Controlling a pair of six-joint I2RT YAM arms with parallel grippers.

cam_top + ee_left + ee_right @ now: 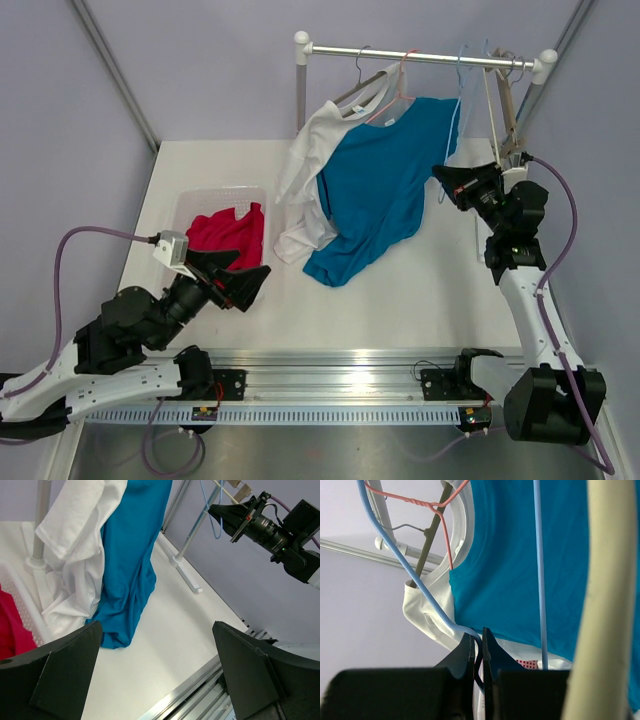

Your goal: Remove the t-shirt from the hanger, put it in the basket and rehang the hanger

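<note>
A blue t-shirt [380, 190] hangs on a pink wire hanger [403, 85] from the rack rail [420, 55], its hem resting on the table. Beside it a white t-shirt [305, 170] hangs on another hanger. A bare light-blue wire hanger [405, 560] hangs to the right, and my right gripper [481, 635] is shut on its lower corner. A red t-shirt [225, 232] lies in the clear basket [195, 200]. My left gripper [240, 275] stands open at the basket's near edge, with nothing between its fingers.
The rack's foot bar [187, 575] lies on the table to the right of the blue t-shirt. A cream rod [605, 600] stands close in front of the right wrist camera. Purple walls enclose the table, and a metal rail [340, 360] runs along its near edge.
</note>
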